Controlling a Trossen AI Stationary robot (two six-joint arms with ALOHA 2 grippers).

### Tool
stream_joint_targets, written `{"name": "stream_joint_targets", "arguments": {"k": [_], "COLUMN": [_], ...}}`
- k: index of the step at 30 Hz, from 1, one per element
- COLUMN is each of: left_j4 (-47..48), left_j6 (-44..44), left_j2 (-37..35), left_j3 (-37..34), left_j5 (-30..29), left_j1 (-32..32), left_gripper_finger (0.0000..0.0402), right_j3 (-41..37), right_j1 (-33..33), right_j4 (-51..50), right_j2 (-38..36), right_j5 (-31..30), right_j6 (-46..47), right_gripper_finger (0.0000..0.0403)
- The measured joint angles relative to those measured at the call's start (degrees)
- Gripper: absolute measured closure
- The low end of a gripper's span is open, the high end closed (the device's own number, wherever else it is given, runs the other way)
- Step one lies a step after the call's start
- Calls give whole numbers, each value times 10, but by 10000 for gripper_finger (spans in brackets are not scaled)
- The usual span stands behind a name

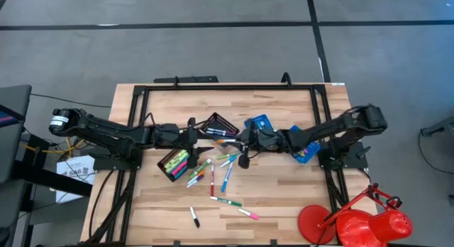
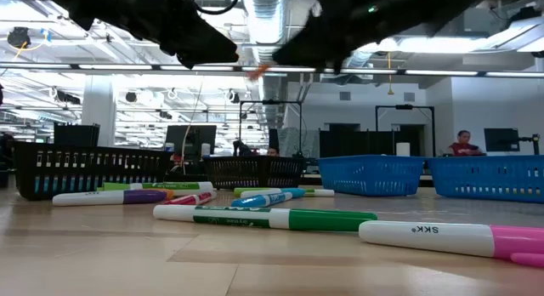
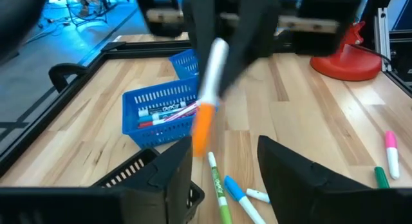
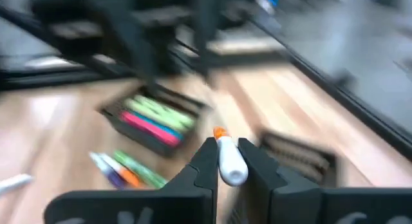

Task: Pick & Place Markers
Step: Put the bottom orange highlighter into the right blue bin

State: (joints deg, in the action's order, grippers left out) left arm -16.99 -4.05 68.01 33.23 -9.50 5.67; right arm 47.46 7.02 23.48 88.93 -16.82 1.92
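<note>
We read the job as partly done. On our left, a black tray already holds several markers, and the left gripper hangs above the middle with its jaws partly open and empty. A dozen or so loose markers lie on the tabletop. The right gripper has its jaws clamped on an orange-capped marker in mid-air. The blue tray holds a few.
</note>
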Motion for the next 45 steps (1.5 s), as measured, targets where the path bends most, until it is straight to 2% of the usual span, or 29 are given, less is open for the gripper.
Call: {"name": "stream_joint_targets", "arguments": {"k": [3,9,14,20,24,28,35,40,45], "left_j4": [-1,-2,-6,-8,-10,-11,-11,-14,-15], "left_j6": [0,0,0,0,0,0,0,0,0], "left_j2": [0,0,0,0,0,0,0,0,0], "left_j3": [0,0,0,0,0,0,0,0,0], "left_j5": [0,0,0,1,1,1,1,1,1], "left_j1": [0,0,0,0,0,0,0,0,0], "left_gripper_finger": [230,229,230,229,231,229,231,229,231], "right_j3": [0,0,0,0,0,0,0,-1,0], "right_j1": [22,79,118,165,187,194,191,185,167], "right_j4": [-145,-458,-690,-867,-924,-942,-955,-967,-968], "right_j2": [-64,-184,-229,-233,-221,-196,-123,-74,-64], "right_j5": [-89,-210,-238,-236,-228,-153,-63,-56,-33], "right_j6": [90,320,554,746,837,878,881,877,840], "right_gripper_finger": [365,369,372,357,367,367,350,347,330]}}
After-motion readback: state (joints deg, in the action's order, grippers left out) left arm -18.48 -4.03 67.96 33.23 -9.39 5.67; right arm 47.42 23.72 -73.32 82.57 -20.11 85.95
